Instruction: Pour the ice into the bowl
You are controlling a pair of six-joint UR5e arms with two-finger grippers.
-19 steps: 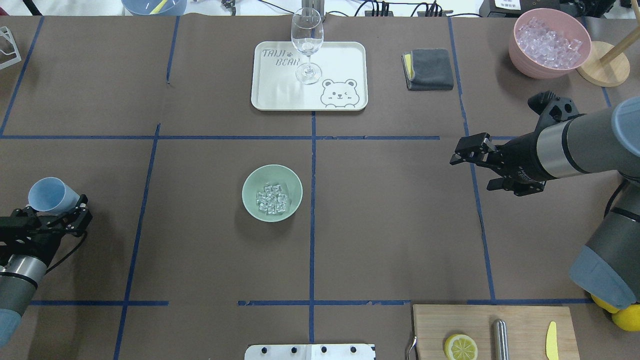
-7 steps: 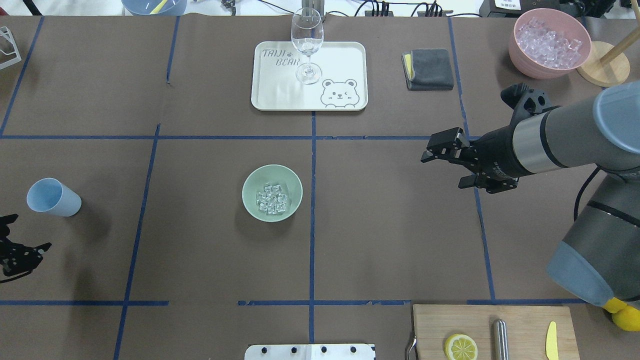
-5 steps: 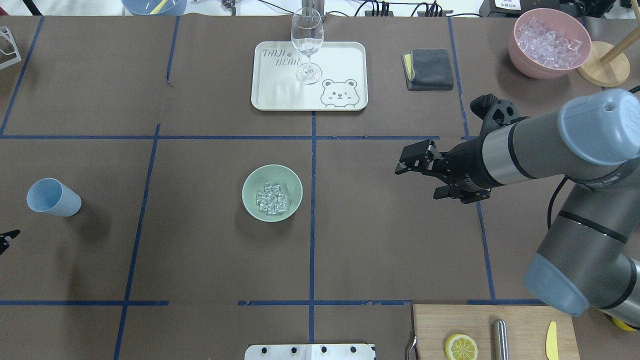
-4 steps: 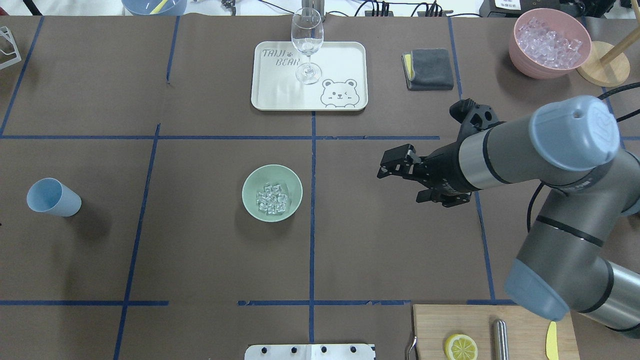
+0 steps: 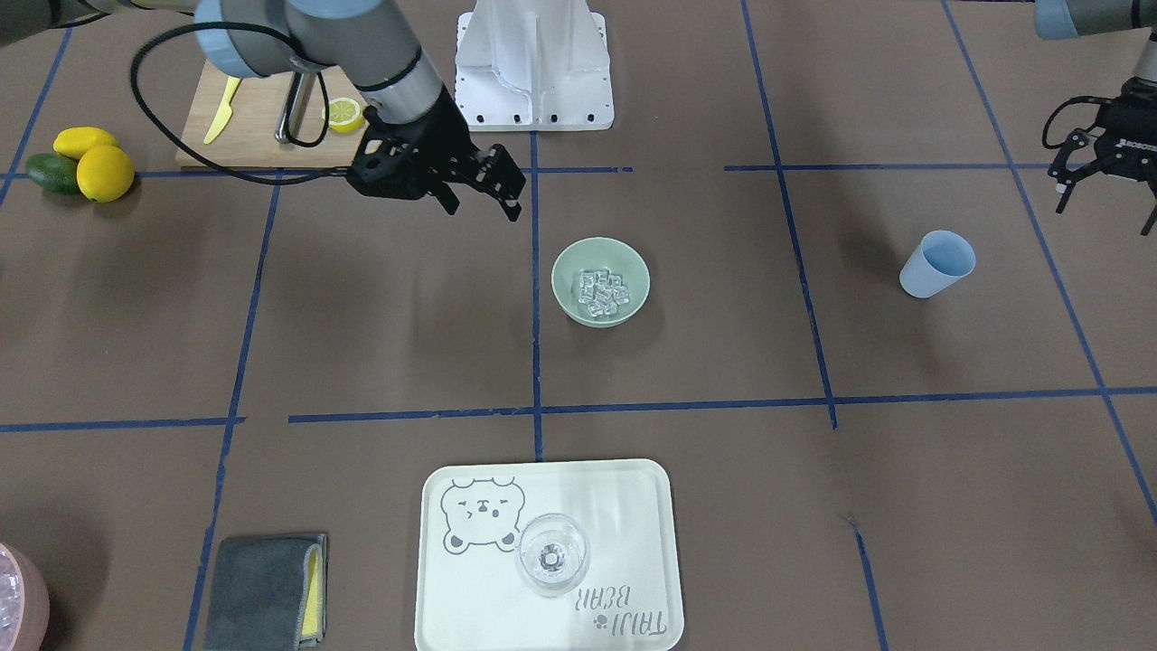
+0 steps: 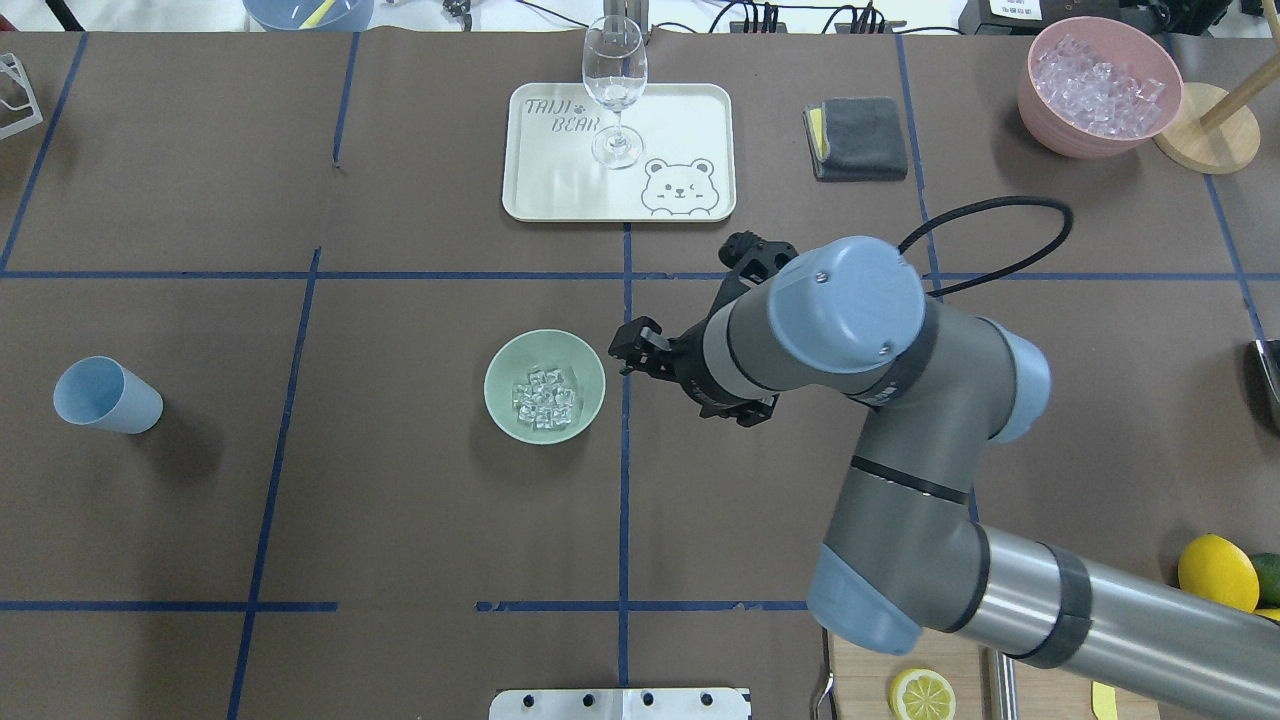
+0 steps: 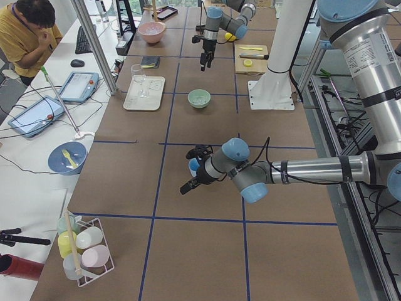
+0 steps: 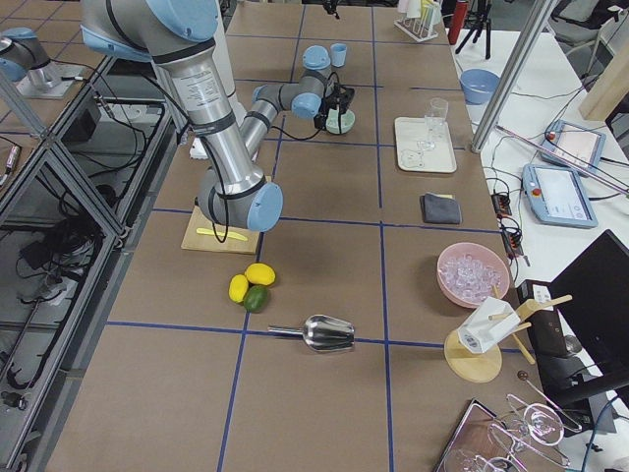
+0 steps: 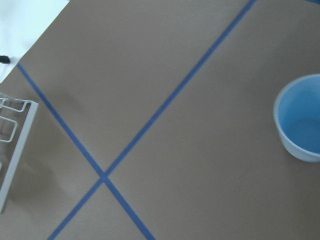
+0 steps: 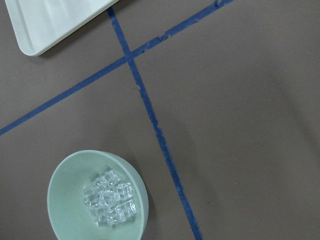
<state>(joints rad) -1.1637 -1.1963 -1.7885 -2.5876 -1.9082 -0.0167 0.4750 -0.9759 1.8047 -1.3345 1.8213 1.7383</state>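
The pale green bowl (image 6: 508, 362) stands near the table's middle with a heap of clear ice (image 6: 546, 397) in it; bowl (image 5: 567, 271) and ice (image 5: 603, 291) also show in the front view, and the bowl (image 10: 65, 210) with its ice (image 10: 109, 204) in the right wrist view. My right gripper (image 6: 625, 358) is open and empty, just right of the bowl's rim, above the table. My left gripper (image 5: 1105, 203) is open and empty, apart from the upright blue cup (image 5: 937, 264) that stands on the table's left (image 6: 105, 395).
A white tray (image 6: 680, 110) with a wine glass (image 6: 613, 90) is at the back. A grey cloth (image 6: 858, 137) and a pink bowl of ice (image 6: 1100, 85) are at the back right. A lemon slice (image 6: 922, 693) and lemons (image 6: 1217, 572) lie at the front right.
My left gripper let go of the blue cup and drew back out of the overhead view. My right arm swung left across the table to the bowl's right side.
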